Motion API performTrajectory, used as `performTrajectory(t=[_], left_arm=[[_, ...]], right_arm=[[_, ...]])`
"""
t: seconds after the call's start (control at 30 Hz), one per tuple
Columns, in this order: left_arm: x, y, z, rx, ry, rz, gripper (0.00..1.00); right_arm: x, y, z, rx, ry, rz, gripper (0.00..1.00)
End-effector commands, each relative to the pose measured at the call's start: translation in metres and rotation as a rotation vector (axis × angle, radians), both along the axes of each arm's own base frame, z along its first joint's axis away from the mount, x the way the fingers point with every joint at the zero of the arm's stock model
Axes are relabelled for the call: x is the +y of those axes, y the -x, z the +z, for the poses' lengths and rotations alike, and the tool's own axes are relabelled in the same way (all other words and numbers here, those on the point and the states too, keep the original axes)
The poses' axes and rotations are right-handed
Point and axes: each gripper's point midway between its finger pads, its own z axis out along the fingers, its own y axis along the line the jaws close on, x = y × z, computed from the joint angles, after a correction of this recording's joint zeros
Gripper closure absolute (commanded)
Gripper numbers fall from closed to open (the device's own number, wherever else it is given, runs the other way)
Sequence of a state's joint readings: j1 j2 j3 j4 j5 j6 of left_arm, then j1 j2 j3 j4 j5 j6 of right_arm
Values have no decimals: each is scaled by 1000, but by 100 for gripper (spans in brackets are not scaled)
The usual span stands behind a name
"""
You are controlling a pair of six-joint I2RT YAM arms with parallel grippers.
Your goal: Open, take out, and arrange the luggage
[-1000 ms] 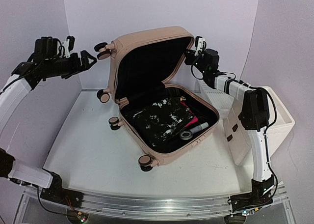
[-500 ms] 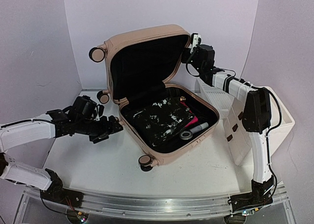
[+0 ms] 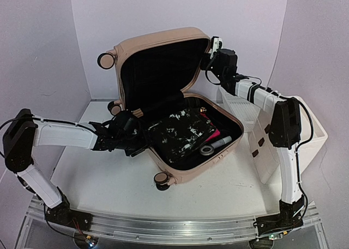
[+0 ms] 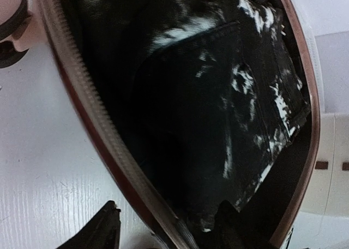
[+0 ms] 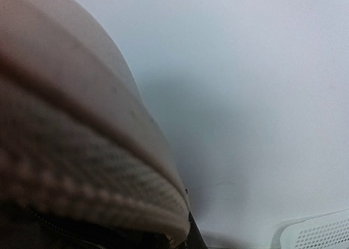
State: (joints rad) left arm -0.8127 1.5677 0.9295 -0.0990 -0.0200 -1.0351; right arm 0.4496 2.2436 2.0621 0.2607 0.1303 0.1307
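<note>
The pale pink luggage (image 3: 163, 40) lies open on the table with its lid raised, black lining showing. My right gripper (image 3: 210, 57) is shut on the lid's upper right edge and holds it up; the right wrist view shows the lid's rim (image 5: 71, 150) close up and one dark fingertip (image 5: 194, 237). My left gripper (image 3: 136, 144) is at the lower half's left rim. In the left wrist view its jaws (image 4: 168, 206) stand apart astride the zipper rim (image 4: 92, 112), one finger outside, one inside. A black-and-white garment (image 4: 218, 96) fills the lower half (image 3: 180, 131).
Beside the garment lie a tape roll (image 3: 207, 149), a pink item (image 3: 213, 135) and a marker (image 3: 222, 143). A white mesh basket (image 3: 240, 111) and a white drawer cabinet (image 3: 297, 145) stand right of the luggage. Black-rimmed pink wheels (image 3: 161, 179) stick out near the front.
My left arm has come down from high at the left to the luggage's left rim, its jaws narrowing. The right gripper has swung the lid a little further up.
</note>
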Motion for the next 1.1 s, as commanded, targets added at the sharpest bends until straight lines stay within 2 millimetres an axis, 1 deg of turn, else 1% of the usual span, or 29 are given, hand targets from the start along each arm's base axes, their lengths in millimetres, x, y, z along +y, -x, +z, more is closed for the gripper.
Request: performTrajectory(t=[0.0,0.1,0.17,0.23,0.3,0.37,0.47,0.53,0.57,0.6,0.67,0.7,0.77,0.83,0.9,0.93,0.97,1.0,1.07], left_arm=[[0,-22,15,-69,0,72,46],[6,-30,13,-87,-60,51,57],[18,-40,12,-88,-96,37,64],[38,-48,9,-72,-144,39,67],[52,-59,13,-92,-172,10,67],[68,-68,14,-105,-212,-10,71],[81,-78,14,-90,-216,-65,74],[79,-80,18,-65,-143,-126,74],[74,-77,20,-54,-109,-153,73],[72,-73,23,-47,-85,-160,67],[64,-64,26,-47,-26,-152,46],[59,-59,26,-37,3,-149,39],[42,-51,26,-11,45,-180,31],[22,-46,29,-1,72,-218,26],[1,-39,31,-10,65,-244,25],[-8,-35,29,-8,56,-250,26],[-11,-33,23,6,50,-237,30],[-8,-33,14,36,46,-205,35],[6,-40,1,44,9,-151,47]], right_arm=[[-14,12,24,8,77,-86,100],[-14,12,22,11,82,-98,100],[-14,11,22,12,75,-103,100],[-12,11,21,14,68,-101,100],[-9,9,19,12,67,-97,100],[-6,7,18,12,63,-95,100],[-2,6,15,10,56,-98,100],[0,7,16,4,52,-97,100],[1,7,16,2,51,-97,100],[2,8,17,-1,50,-94,100],[2,8,19,-5,53,-95,100],[2,8,18,-7,57,-94,100],[2,8,20,-10,59,-94,100],[4,10,20,-11,62,-84,100],[3,11,20,-9,67,-87,100],[2,11,19,-7,68,-91,100],[1,12,20,-7,68,-94,100],[1,13,21,-8,69,-94,100],[0,14,21,-8,70,-97,100]])
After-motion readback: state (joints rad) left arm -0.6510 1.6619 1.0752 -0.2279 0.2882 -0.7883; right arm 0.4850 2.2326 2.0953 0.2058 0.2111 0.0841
